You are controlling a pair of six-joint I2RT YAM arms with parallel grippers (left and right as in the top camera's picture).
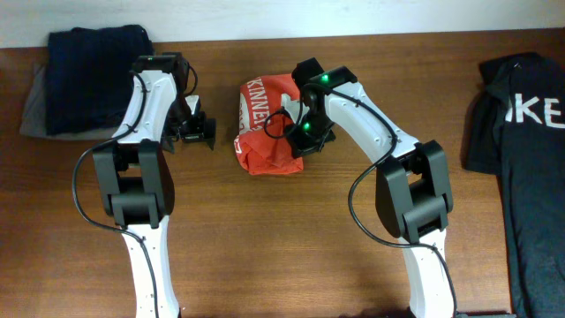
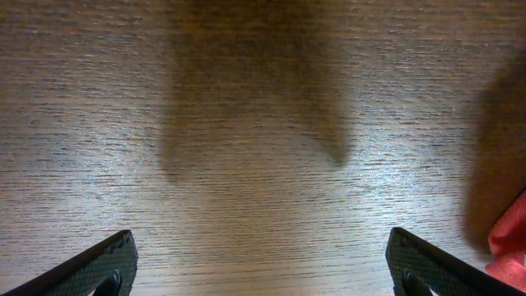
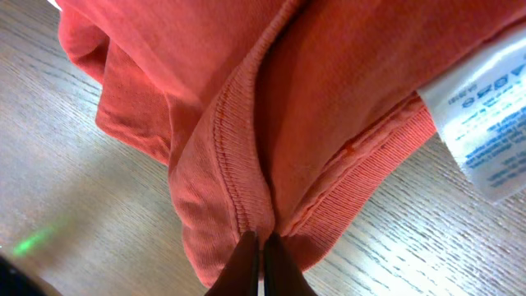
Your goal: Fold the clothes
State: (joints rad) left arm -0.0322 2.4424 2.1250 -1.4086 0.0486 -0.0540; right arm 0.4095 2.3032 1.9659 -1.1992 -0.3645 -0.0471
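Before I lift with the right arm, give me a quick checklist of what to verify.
1. Grip: right tool shut on the T-shirt at its ribbed edge: ok.
2. Spare arm: left tool open and empty: ok.
3. Clearance: left tool apart from the T-shirt, over bare table: ok.
4. T-shirt lying flat: not ok, bunched.
5. Number of layers pinched: cannot tell.
6. Neighbours: dark pile and black shirt lie apart from the T-shirt: ok.

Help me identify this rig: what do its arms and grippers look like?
The left arm and right arm have white links, blocky black joint housings and looping black cables. The right arm shows green lights near its wrist. The left gripper's fingers are black.
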